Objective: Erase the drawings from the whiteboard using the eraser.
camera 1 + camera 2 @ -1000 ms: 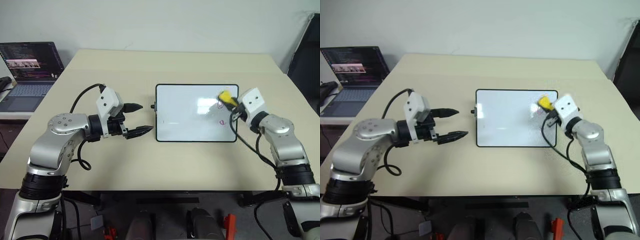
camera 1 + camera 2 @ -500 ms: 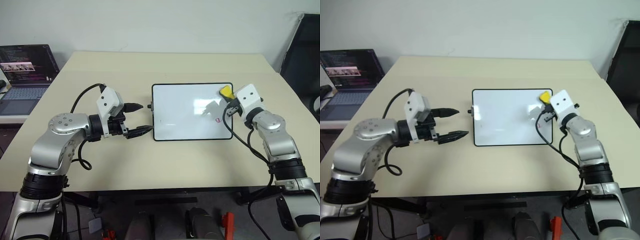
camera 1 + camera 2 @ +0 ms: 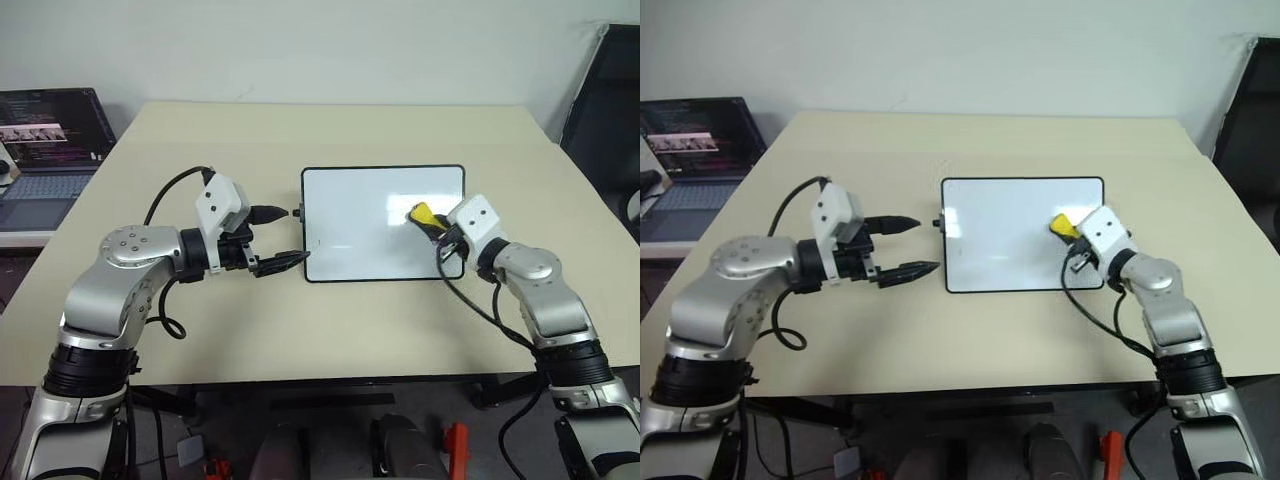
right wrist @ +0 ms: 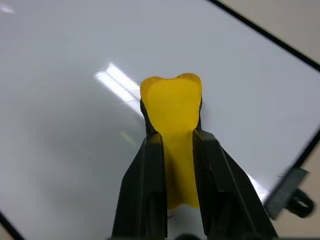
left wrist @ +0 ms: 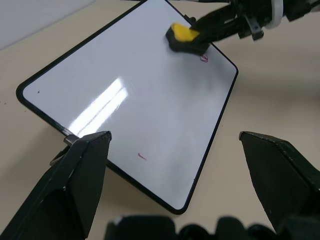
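The whiteboard [image 3: 350,215] lies flat in the middle of the table, white with a thin black frame. My right gripper [image 4: 175,136] is shut on the yellow eraser [image 3: 421,213], which presses on the board's right part. Of the drawings, a small pink scribble [image 5: 204,58] shows just beside the eraser, and a short pink stroke [image 5: 142,156] lies near the board's front left edge. My left gripper [image 3: 290,236] hovers open just off the board's left side, holding nothing.
An open laptop [image 3: 50,130] stands on a side surface at the far left. A dark chair [image 3: 600,100] stands beyond the table's right edge. A small black knob [image 3: 297,212] sticks out from the board's left side near my left fingers.
My right gripper has carried the eraser from the board's far right corner leftward and nearer, over its right-middle area. The left arm has stayed still. The view shifted slightly.
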### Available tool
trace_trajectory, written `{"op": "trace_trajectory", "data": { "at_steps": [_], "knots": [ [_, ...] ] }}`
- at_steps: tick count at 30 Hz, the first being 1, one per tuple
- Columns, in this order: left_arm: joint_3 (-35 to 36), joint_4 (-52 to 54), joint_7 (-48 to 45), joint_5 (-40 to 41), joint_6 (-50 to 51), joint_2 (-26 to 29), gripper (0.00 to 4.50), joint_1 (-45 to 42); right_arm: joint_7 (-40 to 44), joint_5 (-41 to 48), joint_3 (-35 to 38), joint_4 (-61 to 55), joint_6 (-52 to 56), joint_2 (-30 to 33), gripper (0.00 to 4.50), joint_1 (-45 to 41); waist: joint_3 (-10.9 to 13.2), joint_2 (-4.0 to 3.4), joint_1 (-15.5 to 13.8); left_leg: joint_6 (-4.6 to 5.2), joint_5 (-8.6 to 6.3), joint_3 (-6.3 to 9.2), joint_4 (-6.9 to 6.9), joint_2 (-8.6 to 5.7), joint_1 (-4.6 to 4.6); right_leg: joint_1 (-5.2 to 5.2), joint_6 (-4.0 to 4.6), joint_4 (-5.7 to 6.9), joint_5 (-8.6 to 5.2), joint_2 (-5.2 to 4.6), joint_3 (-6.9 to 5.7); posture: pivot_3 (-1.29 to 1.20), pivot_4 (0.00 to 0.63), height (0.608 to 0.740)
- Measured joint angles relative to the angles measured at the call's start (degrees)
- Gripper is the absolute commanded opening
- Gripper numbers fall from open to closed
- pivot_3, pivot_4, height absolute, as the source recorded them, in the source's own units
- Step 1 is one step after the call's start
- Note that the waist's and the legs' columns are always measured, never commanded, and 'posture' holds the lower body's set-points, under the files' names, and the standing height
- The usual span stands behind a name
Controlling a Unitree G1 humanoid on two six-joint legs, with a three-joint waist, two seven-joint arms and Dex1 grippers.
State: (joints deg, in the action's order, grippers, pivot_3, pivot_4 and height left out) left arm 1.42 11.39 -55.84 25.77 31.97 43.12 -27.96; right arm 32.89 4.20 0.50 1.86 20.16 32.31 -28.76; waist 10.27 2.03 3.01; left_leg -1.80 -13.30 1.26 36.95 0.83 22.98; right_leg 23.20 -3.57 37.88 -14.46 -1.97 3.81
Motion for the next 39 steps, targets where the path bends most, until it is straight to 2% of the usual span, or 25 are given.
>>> {"op": "trace_trajectory", "data": {
  "at_steps": [4,7,11,15,18,34,39],
  "knots": [
    [0.0,-0.3,-0.1,-0.2,0.0,0.0,4.50,-0.1,3.5,5.8,10.5,-1.9,2.0,8.2,0.39,-0.9,0.1,-0.08,-1.0,0.01,-0.02,0.03,-0.06,-0.02,0.05,0.01,-0.02,-0.10,-0.03,-0.05,-0.09,0.00,0.150,0.740],
    [0.0,-0.6,-0.5,-0.4,-0.2,0.2,4.50,-0.1,10.9,9.7,17.3,-3.4,4.3,17.8,0.38,5.9,0.0,-0.03,-1.7,0.07,-0.11,0.09,-0.11,-0.01,0.09,-0.04,0.00,-0.21,-0.15,-0.06,-0.23,0.00,0.150,0.740],
    [-0.7,-1.2,-1.1,-1.3,-1.0,0.2,4.50,-0.3,20.5,10.6,18.4,-4.6,5.7,25.4,0.38,19.1,0.0,-0.08,-1.3,0.05,-0.19,0.00,-0.09,-0.04,0.10,-0.02,-0.06,-0.20,-0.22,-0.09,-0.10,0.00,0.150,0.740],
    [-2.5,-2.9,-1.2,-3.4,-2.4,0.2,4.50,-0.3,24.6,10.4,18.7,-5.6,5.6,30.2,0.38,23.1,0.1,-0.20,0.0,0.05,-0.19,-0.18,-0.08,-0.01,-0.05,-0.02,-0.32,-0.13,-0.39,-0.04,0.12,0.00,0.150,0.740],
    [-2.9,-3.0,-1.4,-3.6,-2.6,0.2,4.50,-0.3,24.6,10.4,19.1,-6.2,5.2,31.7,0.36,22.6,0.1,-0.20,0.3,0.05,-0.19,-0.16,-0.03,0.00,-0.07,-0.03,-0.35,-0.06,-0.39,-0.02,0.11,0.00,0.150,0.740],
    [-3.2,-2.9,-2.0,-4.2,-2.5,0.2,4.50,-0.1,24.6,10.6,17.4,-6.5,4.7,31.5,0.36,18.5,0.1,-0.19,-0.3,0.04,-0.19,-0.14,0.00,-0.03,-0.02,-0.03,-0.36,-0.07,-0.37,-0.07,0.10,0.00,0.150,0.740],
    [-3.2,-2.9,-2.2,-4.0,-2.5,0.2,4.50,-0.7,23.7,11.0,17.2,-6.1,4.6,29.1,0.36,16.3,0.1,-0.19,-0.3,0.04,-0.19,-0.15,0.00,-0.03,-0.02,-0.03,-0.33,-0.07,-0.36,-0.07,0.11,0.00,0.150,0.740]
  ]
}}
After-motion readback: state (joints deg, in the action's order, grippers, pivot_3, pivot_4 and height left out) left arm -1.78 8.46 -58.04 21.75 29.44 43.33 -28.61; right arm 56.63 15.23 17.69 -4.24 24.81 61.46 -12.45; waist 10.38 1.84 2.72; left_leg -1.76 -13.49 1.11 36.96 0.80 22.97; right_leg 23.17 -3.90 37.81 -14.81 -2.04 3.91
